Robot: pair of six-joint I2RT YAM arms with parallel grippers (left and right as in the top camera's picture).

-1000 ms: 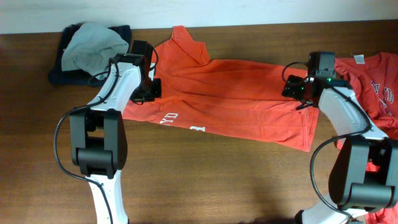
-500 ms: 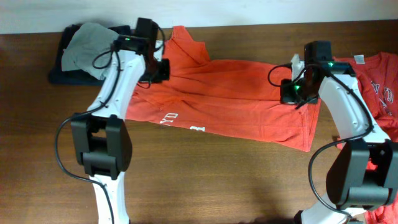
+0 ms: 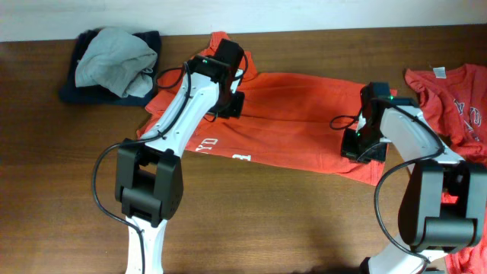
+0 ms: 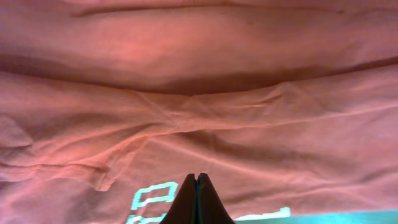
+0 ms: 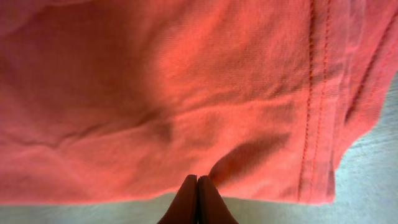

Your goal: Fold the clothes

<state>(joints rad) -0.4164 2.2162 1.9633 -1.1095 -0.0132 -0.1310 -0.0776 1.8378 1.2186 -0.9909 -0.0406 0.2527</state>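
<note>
Orange-red T-shirt (image 3: 304, 114), apparently white lettering (image 3: 204, 144)

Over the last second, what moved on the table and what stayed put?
The left gripper swung from the spread shirt's left edge inward over its middle. The right gripper slid along the hem end toward the near edge. Both show fingers shut; nothing visibly lifted. That shirt, the grey pile and the second shirt lie as before.

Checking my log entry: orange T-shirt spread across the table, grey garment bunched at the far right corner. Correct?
No. The overhead view shows the grey garment bunched at the far left corner; the orange T-shirt is spread across the table.
</note>
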